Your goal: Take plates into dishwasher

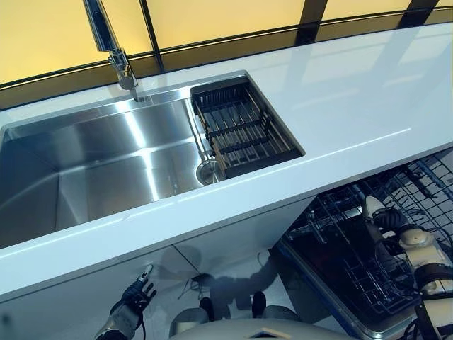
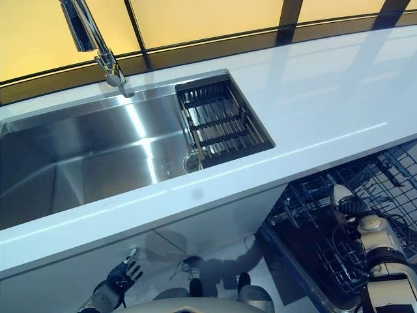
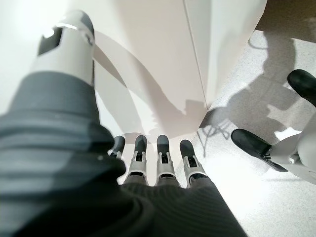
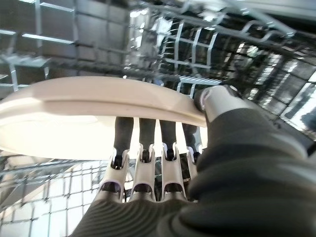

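Observation:
A cream plate (image 4: 94,106) is held edge-on above the wire dishwasher rack (image 4: 197,44). My right hand (image 4: 148,173) is shut on it, with the fingers under the plate and the thumb (image 4: 217,98) pressed on its rim. From the head, the plate (image 1: 372,206) and the right hand (image 1: 390,219) show low inside the pulled-out rack (image 1: 340,244), under the counter's edge. My left hand (image 1: 136,292) hangs below the counter by the white cabinet front, with its fingers (image 3: 163,155) straight and nothing in it.
A steel sink (image 1: 71,166) with a tall faucet (image 1: 113,49) is set in the white counter (image 1: 340,99). A dark drain basket (image 1: 244,127) sits in the sink's right end. White cabinet doors (image 3: 163,54) stand close ahead of the left hand.

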`<state>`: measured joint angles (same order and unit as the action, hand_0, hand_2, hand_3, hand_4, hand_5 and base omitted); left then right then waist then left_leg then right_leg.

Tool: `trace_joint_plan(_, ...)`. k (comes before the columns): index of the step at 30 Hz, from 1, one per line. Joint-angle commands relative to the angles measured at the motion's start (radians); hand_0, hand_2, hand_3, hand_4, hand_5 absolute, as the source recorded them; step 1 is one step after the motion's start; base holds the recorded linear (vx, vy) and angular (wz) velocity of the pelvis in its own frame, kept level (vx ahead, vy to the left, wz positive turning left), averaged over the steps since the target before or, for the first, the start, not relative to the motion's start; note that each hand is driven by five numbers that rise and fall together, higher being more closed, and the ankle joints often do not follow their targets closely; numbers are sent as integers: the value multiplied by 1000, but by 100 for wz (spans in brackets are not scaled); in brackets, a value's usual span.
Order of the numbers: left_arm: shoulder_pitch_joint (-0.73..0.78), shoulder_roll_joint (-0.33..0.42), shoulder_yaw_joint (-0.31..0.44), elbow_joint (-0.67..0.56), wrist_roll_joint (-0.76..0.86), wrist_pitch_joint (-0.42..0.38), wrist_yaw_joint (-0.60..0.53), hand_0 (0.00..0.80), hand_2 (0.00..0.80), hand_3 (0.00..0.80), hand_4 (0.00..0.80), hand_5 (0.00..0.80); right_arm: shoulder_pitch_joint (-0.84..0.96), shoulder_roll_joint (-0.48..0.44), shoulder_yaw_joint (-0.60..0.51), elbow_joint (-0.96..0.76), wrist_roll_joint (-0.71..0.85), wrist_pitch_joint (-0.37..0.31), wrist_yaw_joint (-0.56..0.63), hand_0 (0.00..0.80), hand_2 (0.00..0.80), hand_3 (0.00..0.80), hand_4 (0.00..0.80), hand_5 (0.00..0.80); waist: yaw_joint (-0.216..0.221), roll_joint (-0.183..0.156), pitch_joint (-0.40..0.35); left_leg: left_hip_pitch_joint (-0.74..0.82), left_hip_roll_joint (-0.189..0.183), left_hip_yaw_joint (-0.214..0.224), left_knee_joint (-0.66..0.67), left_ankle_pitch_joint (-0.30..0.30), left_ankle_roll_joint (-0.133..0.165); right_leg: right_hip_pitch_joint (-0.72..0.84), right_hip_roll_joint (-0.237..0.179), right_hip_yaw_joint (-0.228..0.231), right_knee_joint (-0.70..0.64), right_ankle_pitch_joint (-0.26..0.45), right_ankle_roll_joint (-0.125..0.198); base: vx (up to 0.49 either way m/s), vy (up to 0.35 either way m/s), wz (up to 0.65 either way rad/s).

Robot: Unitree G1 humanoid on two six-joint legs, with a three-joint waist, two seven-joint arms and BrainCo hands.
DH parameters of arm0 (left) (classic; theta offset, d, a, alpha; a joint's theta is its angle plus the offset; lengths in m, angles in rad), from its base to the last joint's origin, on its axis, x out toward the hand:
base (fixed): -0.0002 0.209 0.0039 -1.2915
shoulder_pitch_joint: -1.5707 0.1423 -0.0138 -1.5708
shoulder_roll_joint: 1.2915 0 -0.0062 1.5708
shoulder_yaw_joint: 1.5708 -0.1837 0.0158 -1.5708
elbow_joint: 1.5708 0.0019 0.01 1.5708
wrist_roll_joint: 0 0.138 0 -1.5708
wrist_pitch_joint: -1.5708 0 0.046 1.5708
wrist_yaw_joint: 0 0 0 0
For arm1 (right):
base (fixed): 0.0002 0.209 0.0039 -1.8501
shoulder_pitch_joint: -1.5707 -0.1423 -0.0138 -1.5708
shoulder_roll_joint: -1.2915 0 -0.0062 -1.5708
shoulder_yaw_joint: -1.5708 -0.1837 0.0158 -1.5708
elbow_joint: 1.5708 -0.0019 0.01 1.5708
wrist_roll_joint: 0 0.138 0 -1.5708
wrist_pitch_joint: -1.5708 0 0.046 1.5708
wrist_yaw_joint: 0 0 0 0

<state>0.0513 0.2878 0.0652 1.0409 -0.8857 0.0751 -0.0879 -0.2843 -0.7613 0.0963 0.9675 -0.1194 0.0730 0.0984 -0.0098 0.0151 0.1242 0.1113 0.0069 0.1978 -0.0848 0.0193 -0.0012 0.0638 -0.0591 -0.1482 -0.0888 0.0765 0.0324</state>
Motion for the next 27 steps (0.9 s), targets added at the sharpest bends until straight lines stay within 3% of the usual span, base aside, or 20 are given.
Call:
trace_joint_plan(1, -44, 23, -5, -11, -16, -25, -15, 0, 0, 0, 0, 0, -90, -63, 43, 81, -31, 21, -6, 800, 800, 800, 800, 800, 18, -15, -17, -14, -20, -32, 30, -73, 0, -24, -27, -4, 67, -58, 79, 0, 0, 0)
trace_joint_plan(24, -41, 41, -1, -23, -28, -18, -14, 0, 0, 0, 0, 0, -14, -204, -42, 32, -40, 59, -38, 800, 800, 800, 800, 800, 7, -58, -22, -2, -11, -30, 22, -77, 3, -11, -7, 13, 60, -65, 75, 0, 0, 0)
trace_joint_plan(25, -40, 42, 0, -24, -30, -17, -13, 0, 0, 0, 0, 0, -12, -204, -45, 20, -35, 69, -48, 693, 693, 693, 693, 693, 6, -57, -22, -2, -11, -31, 21, -76, 3, -10, -6, 14, 60, -65, 75, 0, 0, 0)
trace_joint_plan(26, -39, 42, 1, -24, -32, -17, -12, 0, 0, 0, 0, 0, -13, -201, -47, 7, -38, 78, -59, 0, 0, 0, 0, 0, 6, -56, -22, -1, -11, -33, 20, -76, 3, -10, -5, 14, 59, -66, 74, 0, 0, 0)
trace_joint_plan(27, -38, 42, 2, -23, -33, -17, -13, 0, 0, 0, 0, 0, -13, -199, -48, 3, -34, 78, -61, 0, 0, 0, 0, 0, 6, -56, -22, -1, -11, -33, 19, -76, 3, -9, -5, 14, 59, -66, 74, 0, 0, 0)
